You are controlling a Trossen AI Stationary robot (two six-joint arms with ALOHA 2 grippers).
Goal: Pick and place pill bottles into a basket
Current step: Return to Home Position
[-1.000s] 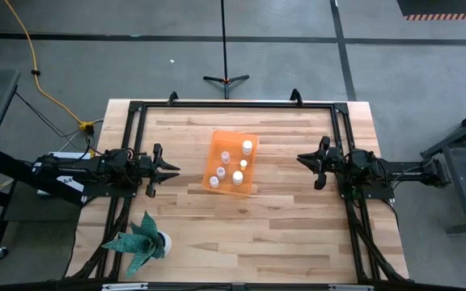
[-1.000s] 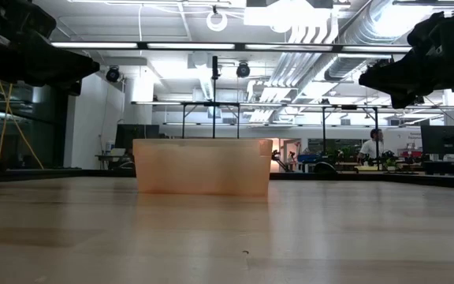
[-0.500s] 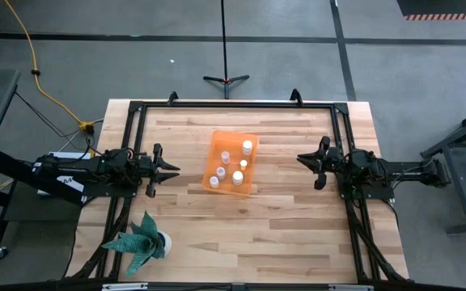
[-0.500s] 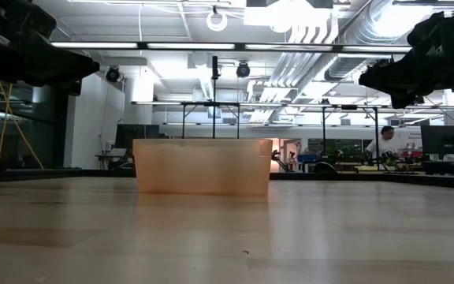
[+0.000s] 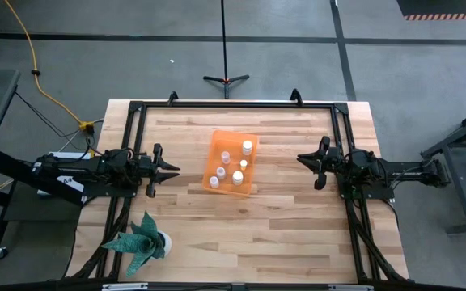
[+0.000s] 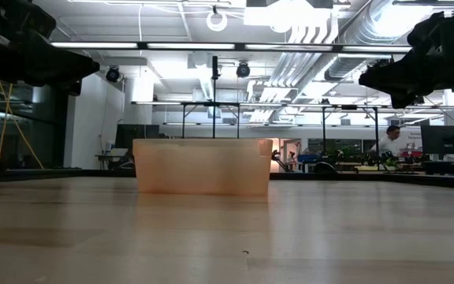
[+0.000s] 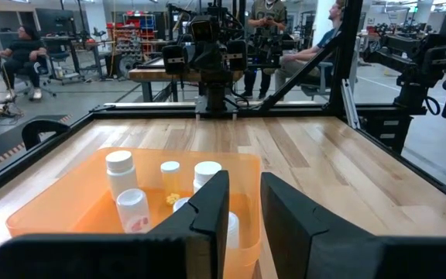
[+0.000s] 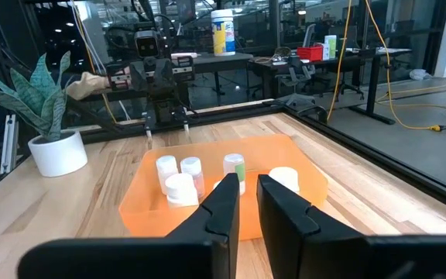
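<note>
The translucent orange basket (image 5: pixel 234 163) stands on the table's middle. Several small white pill bottles (image 5: pixel 238 175) stand or lie inside it; they also show in the left wrist view (image 7: pixel 120 172) and the right wrist view (image 8: pixel 180 187). My left gripper (image 5: pixel 176 169) hovers left of the basket, above the table, fingers partly open and empty. My right gripper (image 5: pixel 300 158) hovers right of the basket, fingers nearly together and empty. In the low view the basket (image 6: pixel 202 166) rests flat on its bottom.
A green spiky plant in a white pot (image 5: pixel 145 242) stands near the table's front left corner. A black frame (image 5: pixel 233 105) runs along the table's far and side edges. People show in the room beyond the table (image 6: pixel 390 140).
</note>
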